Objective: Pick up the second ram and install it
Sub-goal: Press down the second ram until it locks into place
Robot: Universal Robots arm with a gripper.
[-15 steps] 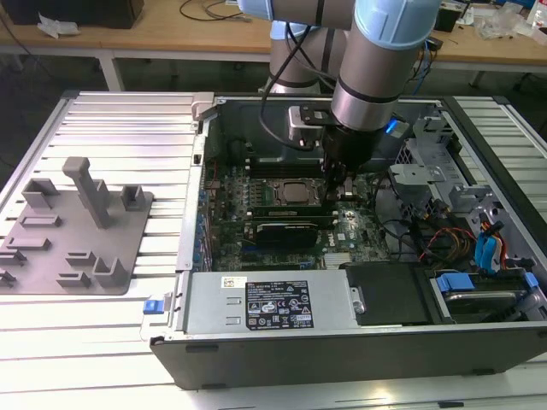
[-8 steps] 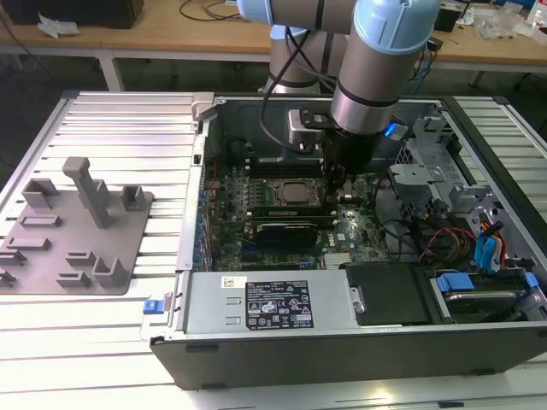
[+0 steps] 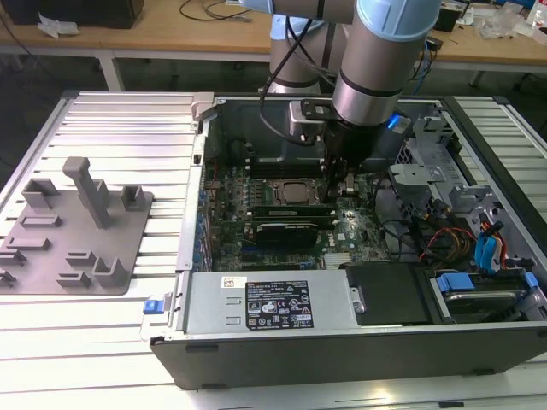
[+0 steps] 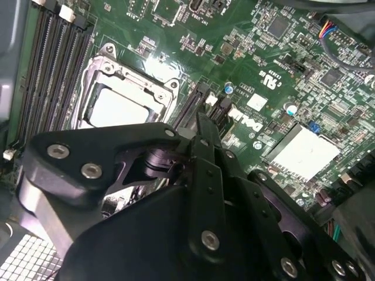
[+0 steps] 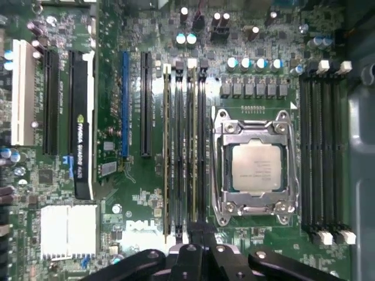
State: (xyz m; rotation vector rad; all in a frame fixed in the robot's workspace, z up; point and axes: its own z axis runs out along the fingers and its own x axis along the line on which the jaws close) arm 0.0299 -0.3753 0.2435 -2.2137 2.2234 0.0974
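risk: we judge a tilted second ram (image 5: 194, 146) could jam in its slot or stress the motherboard (image 5: 117, 105) if pressed unevenly | fingers: our gripper (image 5: 196, 231) sits with fingers pressed together at one end of the sticks; a pinch we cannot tell | ram: upright in slots just beside the processor (image 5: 255, 168), inside the case (image 3: 282, 342)

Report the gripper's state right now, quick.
Gripper: shut, though whether it holds anything cannot be told; it sits low over the memory slots beside the processor, at the slots' end.
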